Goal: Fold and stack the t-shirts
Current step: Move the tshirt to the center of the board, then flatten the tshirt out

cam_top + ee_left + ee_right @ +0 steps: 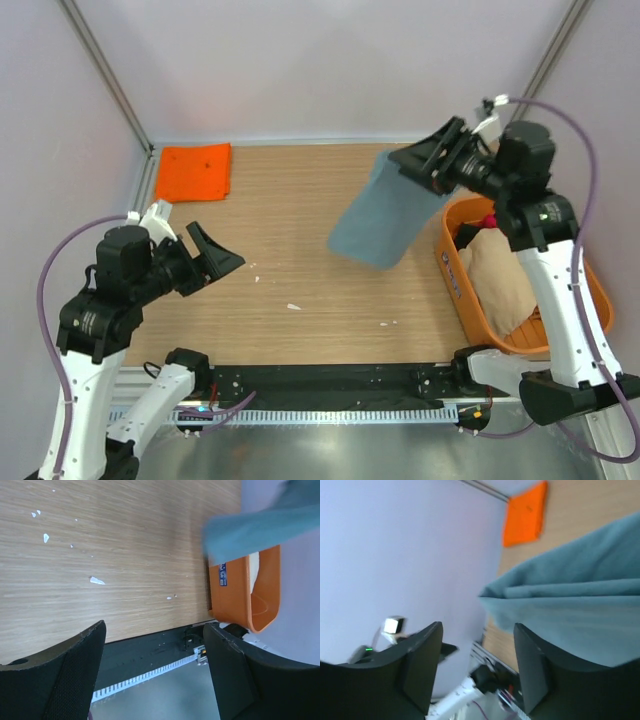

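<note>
Grey-blue t-shirt: is hanging in the air above the far right of the worktop, its top edge by the right gripper. The jaws are standing parted with nothing between them; contact with the cloth cannot be told.
Orange t-shirt: is lying folded in the far left corner.
Left gripper: is hovering near left, jaws gaping wide and carrying nothing.
Orange tub: is sitting at right, holding a beige t-shirt.

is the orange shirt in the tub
No, the orange shirt lies flat on the table, far left, away from the tub.
</note>
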Controlling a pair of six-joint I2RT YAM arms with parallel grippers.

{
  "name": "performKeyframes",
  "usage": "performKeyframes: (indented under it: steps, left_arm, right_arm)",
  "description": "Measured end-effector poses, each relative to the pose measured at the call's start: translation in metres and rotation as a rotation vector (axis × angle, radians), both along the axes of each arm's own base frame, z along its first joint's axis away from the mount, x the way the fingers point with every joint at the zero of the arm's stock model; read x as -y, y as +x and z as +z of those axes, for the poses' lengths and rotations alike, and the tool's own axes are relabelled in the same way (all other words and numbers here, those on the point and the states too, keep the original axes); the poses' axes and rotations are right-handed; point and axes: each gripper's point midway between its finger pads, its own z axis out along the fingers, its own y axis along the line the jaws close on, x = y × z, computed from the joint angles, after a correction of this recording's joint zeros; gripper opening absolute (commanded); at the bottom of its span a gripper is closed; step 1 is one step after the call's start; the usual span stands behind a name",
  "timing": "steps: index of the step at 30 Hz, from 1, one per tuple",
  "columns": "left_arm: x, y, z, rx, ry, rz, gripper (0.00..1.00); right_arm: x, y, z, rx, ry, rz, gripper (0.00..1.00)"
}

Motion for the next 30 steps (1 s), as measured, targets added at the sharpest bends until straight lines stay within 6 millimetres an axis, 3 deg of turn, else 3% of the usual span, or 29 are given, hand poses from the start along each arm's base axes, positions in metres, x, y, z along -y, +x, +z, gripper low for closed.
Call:
performKeyframes:
  steps: [3,6,9,12,14,17,22,25,27,30]
  left_arm:
    - [-0.002,-0.006,-0.005,-0.015,-0.026,0.033,0.77]
    - [-0.001,-0.002,-0.012,-0.05,-0.023,0.039,0.73]
    - [0.006,0.009,-0.025,-0.113,-0.015,0.017,0.7]
    - [0.022,0.018,-0.05,-0.202,0.026,-0.042,0.73]
    - [0.036,0.023,-0.067,-0.247,0.057,-0.089,0.77]
    - [0.054,0.028,-0.092,-0.304,0.088,-0.149,0.82]
    - [0.083,0.036,-0.131,-0.367,0.222,-0.246,0.83]
    - [0.091,0.039,-0.154,-0.389,0.318,-0.284,0.83]
    - [0.091,0.042,-0.164,-0.382,0.362,-0.299,0.83]
    - [0.088,0.044,-0.175,-0.359,0.396,-0.316,0.83]
  right_arm:
    - [-0.004,-0.002,-0.082,-0.191,-0.104,0.016,0.71]
    - [0.019,-0.005,-0.151,-0.359,-0.263,-0.074,0.63]
    - [0.051,-0.018,-0.223,-0.524,-0.432,-0.18,0.62]
    - [0.077,-0.036,-0.285,-0.662,-0.569,-0.247,0.61]
    - [0.089,-0.046,-0.313,-0.728,-0.631,-0.277,0.61]
    - [0.106,-0.052,-0.33,-0.767,-0.695,-0.329,0.6]
    - [0.135,-0.04,-0.33,-0.75,-0.76,-0.449,0.61]
    - [0.155,-0.035,-0.33,-0.753,-0.826,-0.496,0.63]
    - [0.153,-0.029,-0.329,-0.725,-0.839,-0.464,0.66]
    - [0.116,-0.015,-0.331,-0.648,-0.817,-0.323,0.7]
